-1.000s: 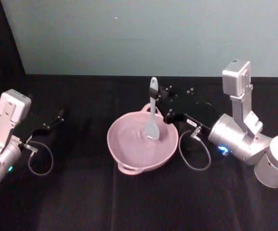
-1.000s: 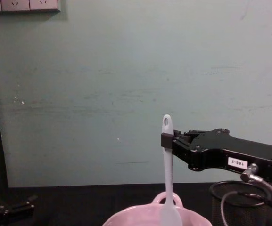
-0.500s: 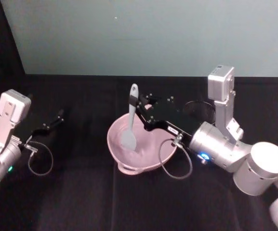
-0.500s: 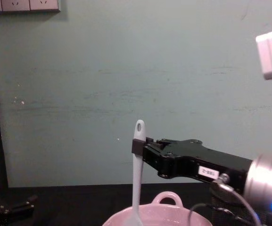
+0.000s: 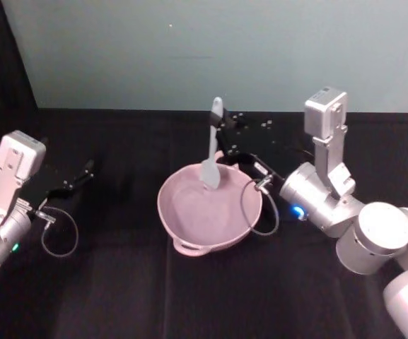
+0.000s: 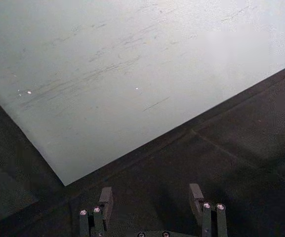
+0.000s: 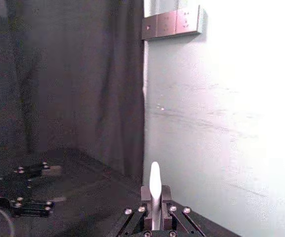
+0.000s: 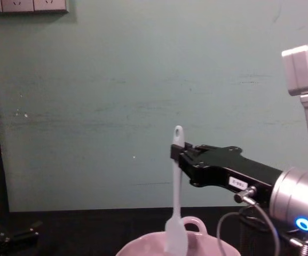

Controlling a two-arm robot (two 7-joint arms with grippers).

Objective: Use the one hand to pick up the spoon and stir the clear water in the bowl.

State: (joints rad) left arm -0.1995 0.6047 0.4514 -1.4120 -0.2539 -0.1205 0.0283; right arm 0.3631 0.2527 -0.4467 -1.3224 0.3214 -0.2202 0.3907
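Water can't be made out in the bowl (image 5: 167,212), which the chest view cuts off low down. The right gripper (image 5: 222,121) clamps the upright spoon (image 5: 213,145) between its fingers near the handle end; the spoon's head has moved from the bowl's left to its far rim. The left gripper (image 5: 85,171) idles far left, fingers spread

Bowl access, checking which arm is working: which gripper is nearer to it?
Right. The right gripper holds the spoon upright over the pink bowl's far side; the left gripper, open, sits well off to the bowl's left, apart from it.
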